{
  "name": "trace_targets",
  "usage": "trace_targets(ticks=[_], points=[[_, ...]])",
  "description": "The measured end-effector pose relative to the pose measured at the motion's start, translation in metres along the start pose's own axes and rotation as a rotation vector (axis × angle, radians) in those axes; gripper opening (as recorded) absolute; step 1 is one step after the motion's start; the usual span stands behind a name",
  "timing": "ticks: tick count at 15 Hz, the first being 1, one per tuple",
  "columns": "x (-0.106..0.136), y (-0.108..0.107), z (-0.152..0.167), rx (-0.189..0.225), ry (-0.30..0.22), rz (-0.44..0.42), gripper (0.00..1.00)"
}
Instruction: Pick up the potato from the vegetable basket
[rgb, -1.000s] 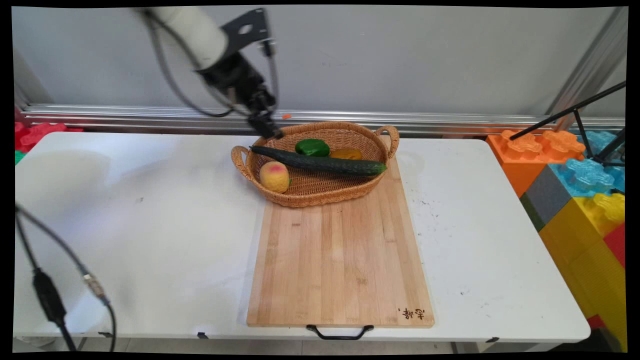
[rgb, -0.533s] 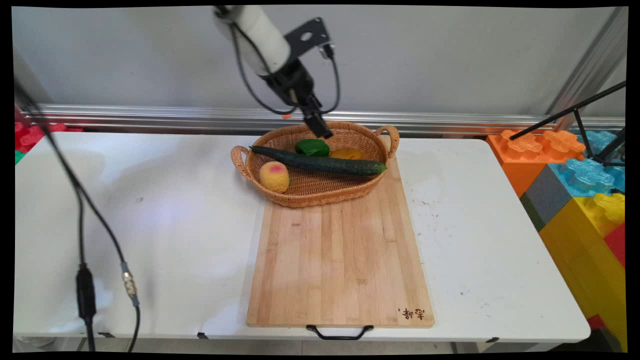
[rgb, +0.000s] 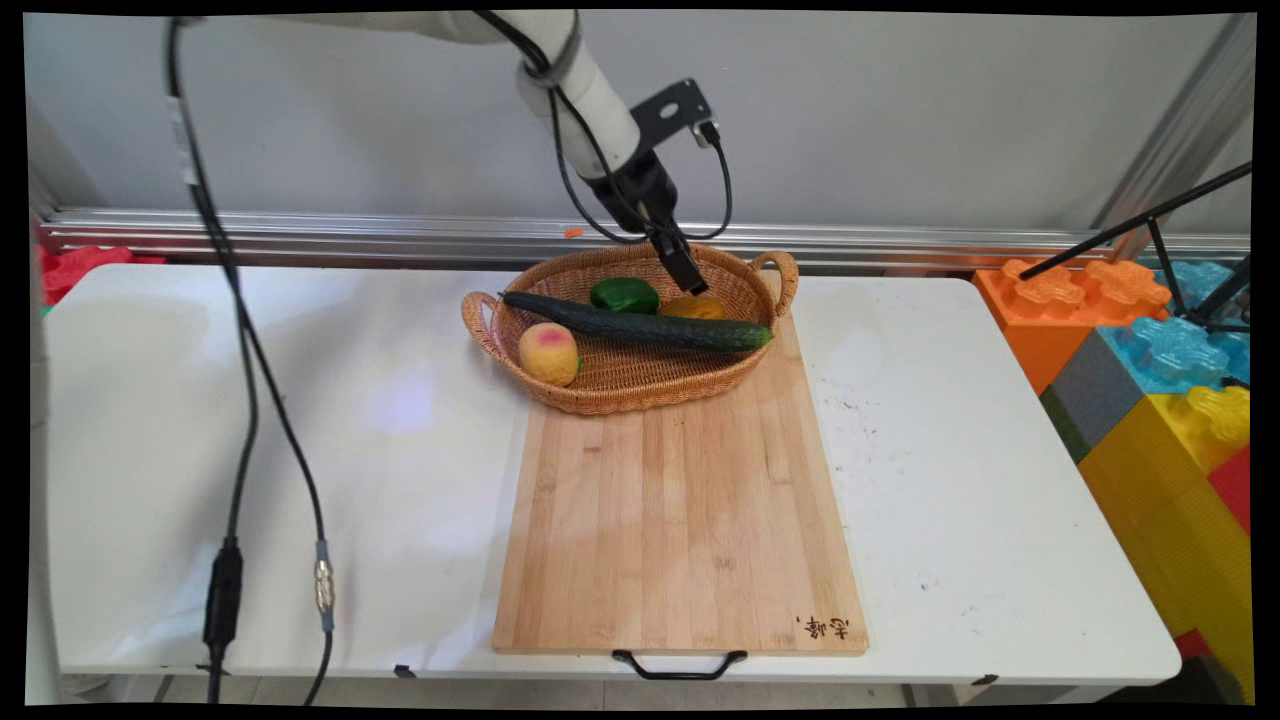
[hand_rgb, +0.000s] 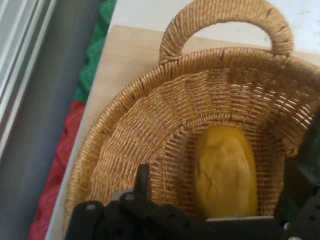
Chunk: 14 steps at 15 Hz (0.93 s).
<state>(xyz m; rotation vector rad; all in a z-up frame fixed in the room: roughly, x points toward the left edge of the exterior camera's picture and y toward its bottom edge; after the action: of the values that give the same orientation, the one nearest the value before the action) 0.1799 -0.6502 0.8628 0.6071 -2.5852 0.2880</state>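
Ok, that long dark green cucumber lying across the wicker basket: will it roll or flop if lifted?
The long dark green cucumber looks straight and stiff, so probably no flop. Its round body may roll. Gripped near one end, its length would likely make it tilt.

white table (rgb: 300, 420) carries a wooden cutting board (rgb: 680, 520); a wicker basket (rgb: 620, 385) sits on the board's far end.

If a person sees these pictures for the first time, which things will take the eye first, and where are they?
The wicker basket at the far end of the wooden cutting board draws the eye first. A long dark cucumber lies across it, with a peach at its left end and a green pepper behind. The black gripper hangs just above a yellow fruit at the back of the basket.
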Motion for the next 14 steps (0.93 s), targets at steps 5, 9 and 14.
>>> trace_targets(ticks=[5, 9, 14], points=[[0.000, -0.017, 0.047, -0.055, -0.021, -0.011, 1.00], [-0.002, -0.022, 0.068, -0.088, -0.033, 0.012, 1.00], [-0.001, -0.024, 0.082, -0.106, -0.037, 0.093, 0.00]])
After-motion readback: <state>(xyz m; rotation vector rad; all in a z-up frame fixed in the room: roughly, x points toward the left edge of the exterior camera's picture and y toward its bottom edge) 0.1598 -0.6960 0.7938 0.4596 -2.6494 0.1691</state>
